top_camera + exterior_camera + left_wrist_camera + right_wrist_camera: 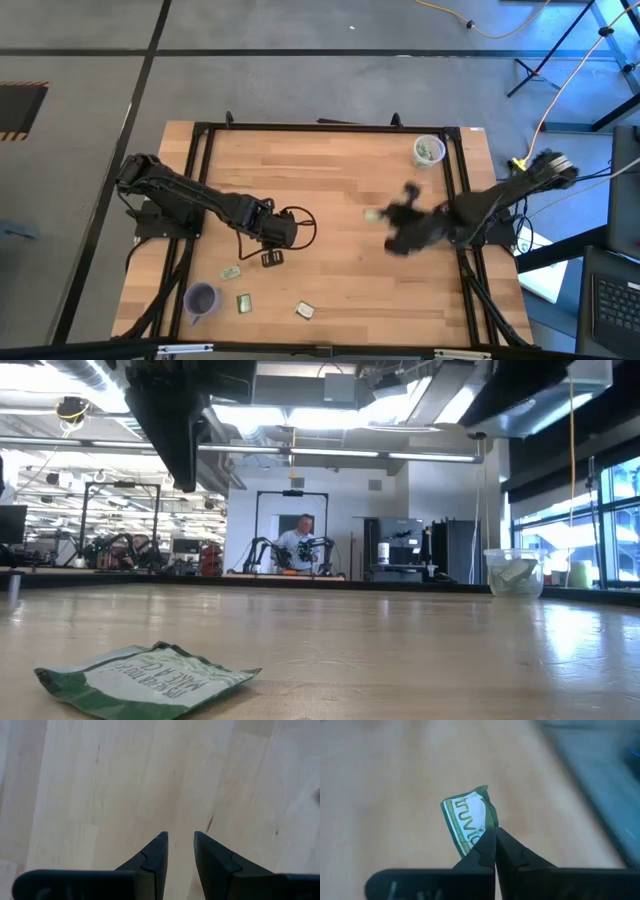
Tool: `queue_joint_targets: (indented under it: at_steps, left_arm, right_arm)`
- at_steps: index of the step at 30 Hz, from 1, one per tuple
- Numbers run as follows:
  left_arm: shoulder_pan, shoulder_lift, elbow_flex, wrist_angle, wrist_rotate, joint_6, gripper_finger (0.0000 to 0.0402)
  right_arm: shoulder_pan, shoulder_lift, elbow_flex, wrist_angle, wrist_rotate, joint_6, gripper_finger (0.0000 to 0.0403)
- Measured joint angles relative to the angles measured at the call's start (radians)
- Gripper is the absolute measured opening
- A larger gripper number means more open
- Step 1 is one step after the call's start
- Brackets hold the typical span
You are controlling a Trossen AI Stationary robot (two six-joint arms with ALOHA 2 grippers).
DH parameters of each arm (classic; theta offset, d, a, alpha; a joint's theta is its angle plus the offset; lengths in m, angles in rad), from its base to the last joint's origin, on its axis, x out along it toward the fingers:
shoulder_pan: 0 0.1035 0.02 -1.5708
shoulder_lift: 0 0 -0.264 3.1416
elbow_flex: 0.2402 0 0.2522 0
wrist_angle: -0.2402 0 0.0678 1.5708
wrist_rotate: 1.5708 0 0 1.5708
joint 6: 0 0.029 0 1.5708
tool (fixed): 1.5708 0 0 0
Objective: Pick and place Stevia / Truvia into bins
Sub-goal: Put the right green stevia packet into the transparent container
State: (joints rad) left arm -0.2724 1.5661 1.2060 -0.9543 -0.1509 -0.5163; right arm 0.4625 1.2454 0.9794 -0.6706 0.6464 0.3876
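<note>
My right gripper (384,216) is above the right middle of the table, shut on one green-and-white Truvia sachet (467,820), also visible in the high view (372,214). The translucent white cup (428,150) stands at the far right with sachets inside; it also shows in the low view (515,573). The purple cup (201,298) stands near the front left. Three loose sachets lie flat by it (230,272), (243,303), (305,311). My left gripper (271,257) is over bare wood left of centre, its fingers (155,855) slightly apart and empty. My right gripper pinches the sachet between its two fingers at one corner of its edge (484,831). The rest of the sachet sticks out past the fingertips, slightly curled, printed face showing. It is clear of the table.
Black frame rails (200,180) run along the table's sides and far edge. A black cable loop (300,225) lies by my left gripper. One sachet (145,678) lies close to the low camera. A person (300,540) stands far off in the room.
</note>
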Motion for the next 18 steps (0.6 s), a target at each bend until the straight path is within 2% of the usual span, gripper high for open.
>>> queue_joint_targets:
  at_steps: [2, 8, 13, 18]
  left_arm:
    - [-0.009, 0.0, 0.0, 0.0, -0.001, -0.019, 0.0088]
    - [-0.016, 0.0, 0.0, 0.002, -0.004, -0.049, 0.0088]
    - [-0.013, 0.0, 0.0, 0.004, -0.008, -0.048, 0.0088]
    - [-0.013, 0.0, 0.0, 0.004, -0.012, -0.047, 0.0088]
  right_arm:
    - [-0.059, -0.085, 0.0, -0.106, 0.069, 0.091, 0.0001]
    - [-0.332, -0.246, 0.0, -0.377, 0.081, 0.239, 0.0]
    - [-0.586, -0.26, 0.0, -0.486, 0.055, 0.285, 0.0]
    - [-0.79, -0.217, 0.0, -0.485, -0.022, 0.204, 0.0]
